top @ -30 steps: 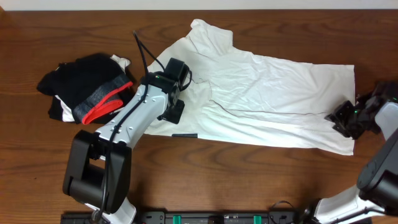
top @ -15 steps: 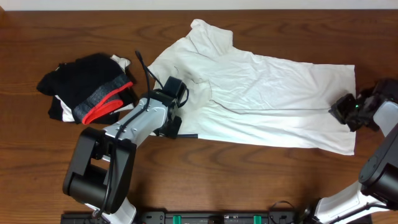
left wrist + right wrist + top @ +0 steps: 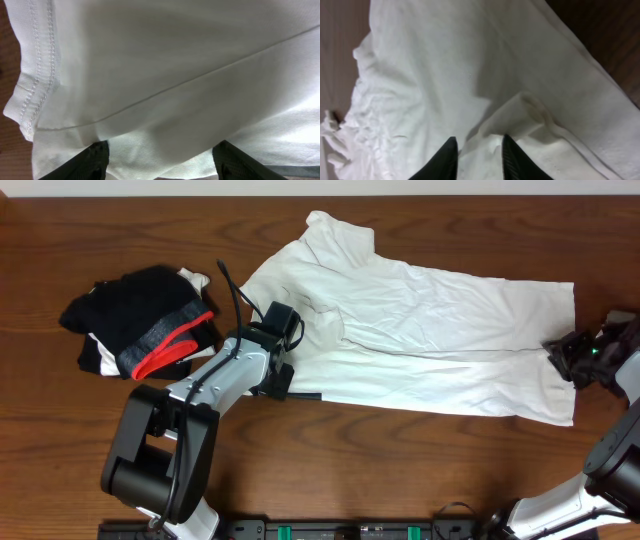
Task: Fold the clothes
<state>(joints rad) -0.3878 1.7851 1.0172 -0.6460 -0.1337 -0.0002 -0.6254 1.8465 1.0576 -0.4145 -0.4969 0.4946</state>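
The white T-shirt [image 3: 430, 310] lies spread across the table, its lettering hidden. My left gripper [image 3: 283, 380] sits on its near left edge. In the left wrist view the left gripper [image 3: 162, 152] has its jaws wide apart, with white cloth [image 3: 175, 60] lying between and a stitched hem at the left. My right gripper [image 3: 558, 358] is at the shirt's right edge. In the right wrist view the right gripper [image 3: 479, 150] is closing on a bunched fold of the shirt [image 3: 445, 65]. A pile of black garments [image 3: 140, 310] with a grey-and-red band [image 3: 170, 355] lies at the left.
The brown wooden table [image 3: 100, 230] shows all round the clothes. The pile of black garments lies just left of my left arm. The table's front edge and both arm bases run along the bottom of the overhead view.
My right gripper has moved right, pulling the shirt's right edge out and the cloth flatter. My left gripper slid toward the near edge of the shirt, then held still.
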